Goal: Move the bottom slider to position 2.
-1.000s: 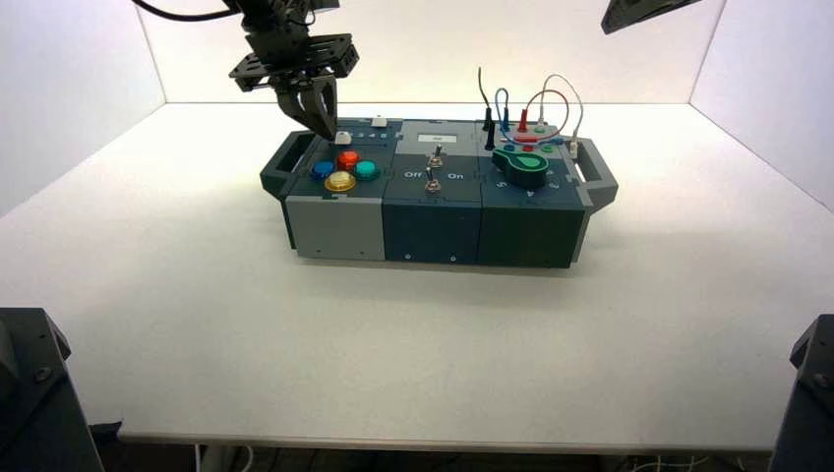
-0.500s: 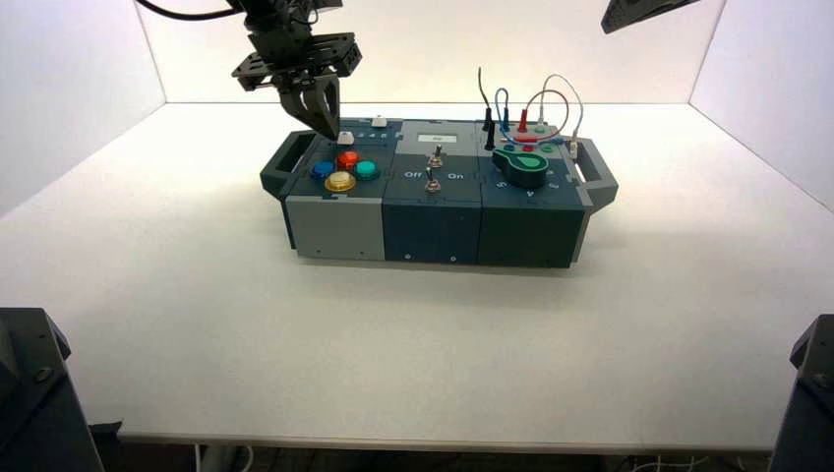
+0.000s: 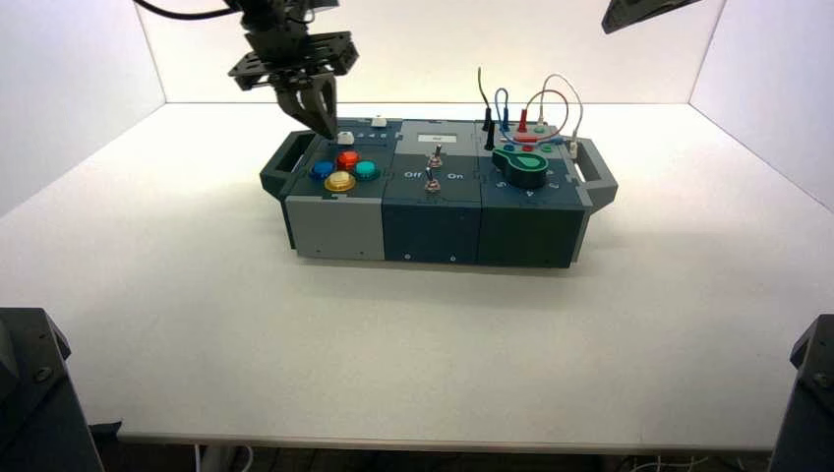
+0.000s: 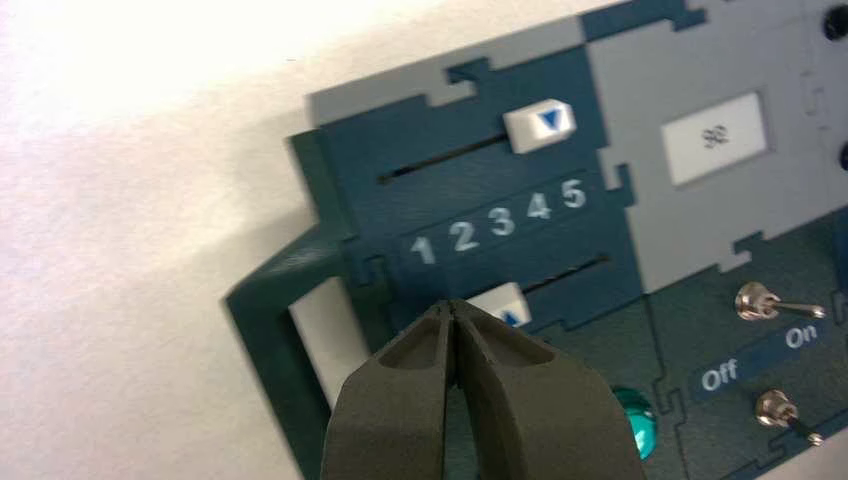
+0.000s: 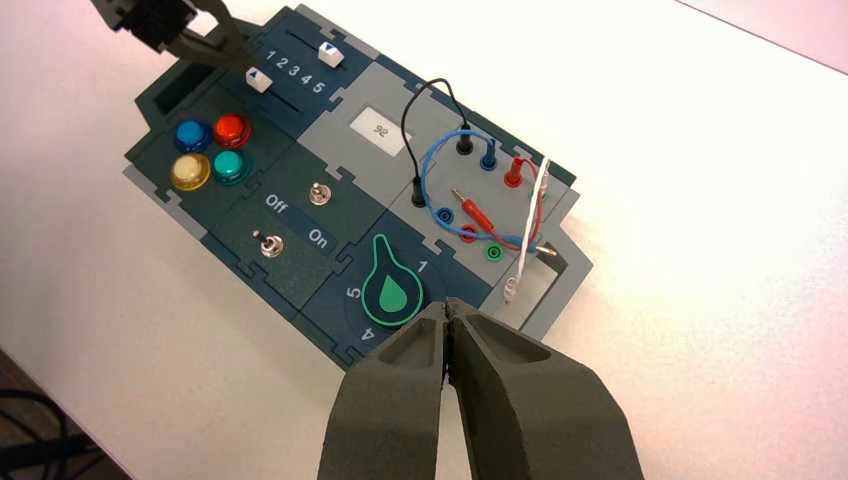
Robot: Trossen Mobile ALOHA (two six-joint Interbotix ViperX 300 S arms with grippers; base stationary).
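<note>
Bottom slider seen near printed 2, front of the slider panel. Left gripper clenched, positioned at knob's low-digit side; contact can't be confirmed. Right gripper parked above box, clenched.

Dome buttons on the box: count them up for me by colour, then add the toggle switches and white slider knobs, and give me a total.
Red button: 1
Blue button: 1
Yellow button: 1
Green button: 1
Switches: 2
Slider knobs: 2
Total: 8
</note>
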